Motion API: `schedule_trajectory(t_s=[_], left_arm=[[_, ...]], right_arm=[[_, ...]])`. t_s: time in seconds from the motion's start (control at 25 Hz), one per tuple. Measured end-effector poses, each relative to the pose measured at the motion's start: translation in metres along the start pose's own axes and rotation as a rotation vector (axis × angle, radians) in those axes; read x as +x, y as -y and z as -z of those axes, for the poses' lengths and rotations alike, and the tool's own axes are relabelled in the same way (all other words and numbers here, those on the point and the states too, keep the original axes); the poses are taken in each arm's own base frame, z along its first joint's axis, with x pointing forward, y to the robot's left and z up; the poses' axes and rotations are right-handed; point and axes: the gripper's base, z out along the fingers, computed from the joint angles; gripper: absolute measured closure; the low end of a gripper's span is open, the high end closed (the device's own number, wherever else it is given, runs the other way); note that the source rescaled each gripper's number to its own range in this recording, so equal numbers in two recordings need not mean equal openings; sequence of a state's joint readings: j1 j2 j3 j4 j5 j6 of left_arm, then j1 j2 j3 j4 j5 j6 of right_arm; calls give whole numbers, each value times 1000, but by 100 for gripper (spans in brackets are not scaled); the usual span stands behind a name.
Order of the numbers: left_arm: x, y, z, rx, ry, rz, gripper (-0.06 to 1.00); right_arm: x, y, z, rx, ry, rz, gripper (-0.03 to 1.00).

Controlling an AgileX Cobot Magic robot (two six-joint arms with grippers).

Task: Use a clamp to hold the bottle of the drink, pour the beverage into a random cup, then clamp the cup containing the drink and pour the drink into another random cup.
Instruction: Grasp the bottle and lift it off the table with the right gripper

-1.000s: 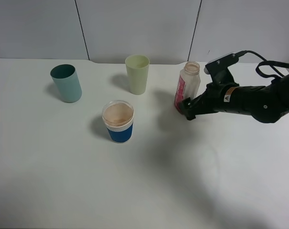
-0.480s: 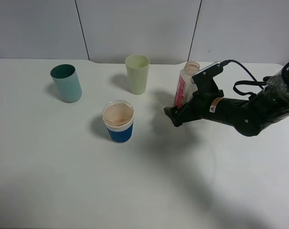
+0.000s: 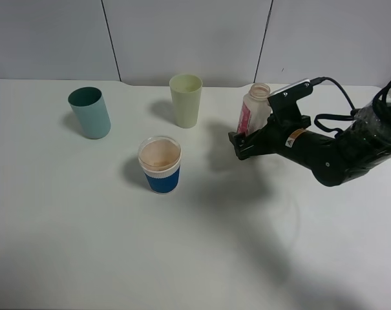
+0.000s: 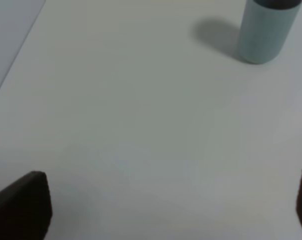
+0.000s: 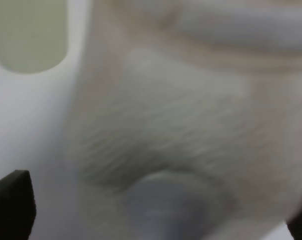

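The drink bottle [image 3: 254,108], clear with a red label and no cap, stands upright at the back right. It fills the right wrist view [image 5: 180,110], blurred and very close. My right gripper [image 3: 240,143] is open at the bottle's lower left side, its fingers [image 5: 11,205] spread wide with the bottle in front of them. A blue-banded cup [image 3: 161,165] has a peach-coloured inside. A pale green cup [image 3: 185,100] and a teal cup [image 3: 90,113] stand behind it. My left gripper [image 4: 160,215] is open over bare table, outside the exterior high view.
The white table [image 3: 85,245] ends at a grey wall close behind the cups. The teal cup [image 4: 268,30] shows in the left wrist view, well apart from the left fingers [image 4: 21,205]. The pale green cup [image 5: 28,35] shows beside the bottle in the right wrist view.
My right gripper swung left along the bottle's base, then came back up close to its lower left side. The bottle and cups have stayed in place.
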State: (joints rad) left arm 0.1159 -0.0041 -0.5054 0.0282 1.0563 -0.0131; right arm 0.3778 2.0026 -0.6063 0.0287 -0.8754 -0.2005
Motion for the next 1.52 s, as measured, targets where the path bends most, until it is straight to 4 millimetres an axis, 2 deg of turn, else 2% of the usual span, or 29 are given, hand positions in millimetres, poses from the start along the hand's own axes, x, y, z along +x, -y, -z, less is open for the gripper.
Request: schedule_trajectory(t_s=[0.36, 0.44, 0.76, 0.8, 0.92, 0.96, 1.2, 1.52], left_arm=[[0, 0, 0, 0, 0, 0, -6], [0, 0, 0, 0, 0, 0, -6], [0, 0, 0, 0, 0, 0, -6], [0, 0, 0, 0, 0, 0, -6], [0, 0, 0, 0, 0, 0, -6], [0, 0, 0, 0, 0, 0, -6], [0, 0, 0, 0, 0, 0, -6], [0, 0, 0, 0, 0, 0, -6]], right_arm=[[-7, 5, 0, 51, 74, 8, -1], [-8, 5, 0, 54, 87, 12, 5], [-10, 6, 0, 71, 116, 11, 51], [-8, 7, -1, 81, 123, 12, 58], [1, 5, -5, 95, 134, 18, 92], [3, 4, -6, 96, 144, 20, 97], [9, -8, -10, 95, 206, 42, 97], [9, -8, -10, 100, 214, 39, 97]])
